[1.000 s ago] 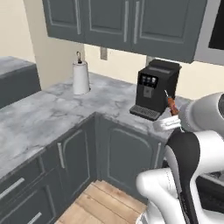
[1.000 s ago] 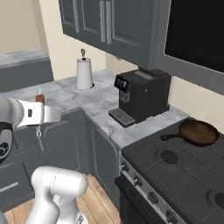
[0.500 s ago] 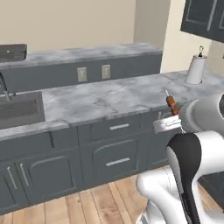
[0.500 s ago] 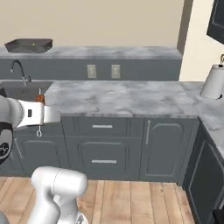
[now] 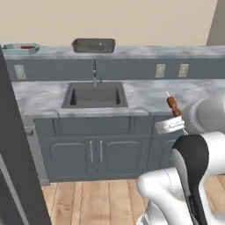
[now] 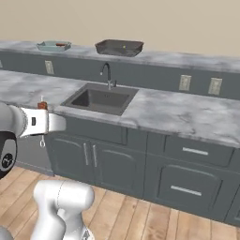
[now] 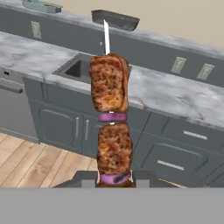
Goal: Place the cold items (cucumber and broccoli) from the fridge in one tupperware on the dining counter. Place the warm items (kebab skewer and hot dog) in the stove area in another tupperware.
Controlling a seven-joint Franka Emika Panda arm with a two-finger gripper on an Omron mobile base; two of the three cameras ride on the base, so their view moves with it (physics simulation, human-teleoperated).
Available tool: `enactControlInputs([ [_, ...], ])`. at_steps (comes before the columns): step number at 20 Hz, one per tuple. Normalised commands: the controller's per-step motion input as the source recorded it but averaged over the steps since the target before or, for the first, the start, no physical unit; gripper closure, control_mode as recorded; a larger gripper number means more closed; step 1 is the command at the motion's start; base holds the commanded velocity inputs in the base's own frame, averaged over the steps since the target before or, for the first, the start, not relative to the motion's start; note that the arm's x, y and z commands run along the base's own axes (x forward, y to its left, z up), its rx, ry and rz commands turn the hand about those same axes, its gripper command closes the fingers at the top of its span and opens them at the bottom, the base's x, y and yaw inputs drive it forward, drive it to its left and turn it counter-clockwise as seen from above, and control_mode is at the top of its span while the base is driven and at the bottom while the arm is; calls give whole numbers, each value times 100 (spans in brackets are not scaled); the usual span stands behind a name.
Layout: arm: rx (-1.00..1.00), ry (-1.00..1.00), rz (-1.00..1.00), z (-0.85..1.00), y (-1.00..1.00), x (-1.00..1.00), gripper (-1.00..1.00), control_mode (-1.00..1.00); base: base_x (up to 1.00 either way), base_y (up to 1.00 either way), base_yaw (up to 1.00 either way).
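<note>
My gripper [image 7: 114,180] is shut on the lower end of the kebab skewer [image 7: 111,131], which stands upright with browned meat chunks and purple onion. From the base, the skewer [image 5: 172,104] rises above the gripper [image 5: 169,126] in front of the counter; the right base view has the skewer [image 6: 42,105] over the gripper [image 6: 49,123]. Two tupperwares sit on the raised back ledge: a teal one [image 5: 19,47] holding something small and reddish, too small to name, and a dark grey one [image 5: 93,45]. Cucumber and broccoli are out of view.
A sink [image 5: 93,94] with a faucet [image 5: 94,72] is set in the grey marble counter [image 6: 178,112] ahead. Grey cabinet doors run beneath. A tall dark panel [image 5: 13,154] stands close at the left. Wooden floor [image 6: 140,215] lies between me and the cabinets.
The whole picture has shifted: the base has turned from the coffee-machine corner past the paper towel roll to face the sink. The skewer stays in the shut gripper, held the same way.
</note>
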Motion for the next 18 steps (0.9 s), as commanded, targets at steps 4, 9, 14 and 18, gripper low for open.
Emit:
enactControlInputs([
  [4, 0, 0, 0, 0, 0, 0, 100, 100, 27, 100, 0],
  [9, 0, 0, 0, 0, 0, 0, 100, 100, 23, 100, 0],
  [14, 0, 0, 0, 0, 0, 0, 100, 100, 62, 100, -8],
  [18, 0, 0, 0, 0, 0, 0, 100, 100, 95, 59, -8],
])
